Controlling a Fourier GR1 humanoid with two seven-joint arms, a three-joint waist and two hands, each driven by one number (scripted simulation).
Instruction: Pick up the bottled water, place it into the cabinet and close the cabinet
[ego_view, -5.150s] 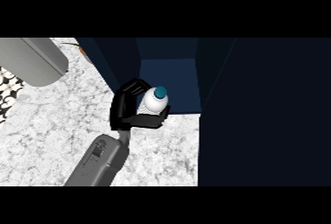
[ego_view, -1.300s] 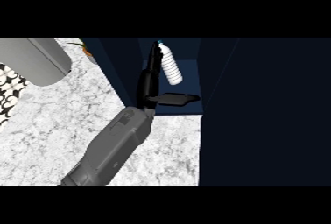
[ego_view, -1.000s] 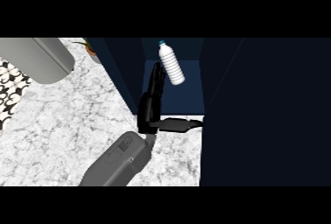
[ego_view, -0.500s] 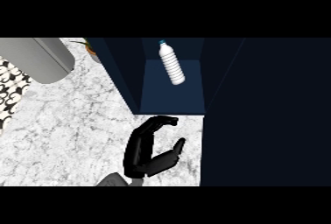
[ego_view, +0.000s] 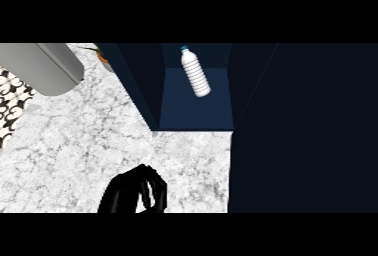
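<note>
Even bright light on the counter; cabinet interior dim, perhaps shadowed.

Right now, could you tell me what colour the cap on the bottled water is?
Teal, on the white bottled water leaning in the dark blue cabinet, seen in the head view.

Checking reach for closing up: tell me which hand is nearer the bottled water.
Only one hand shows, low on the marble counter, well short of the bottled water leaning inside the cabinet. Which side it belongs to can't be told; the other is out of view.
</note>
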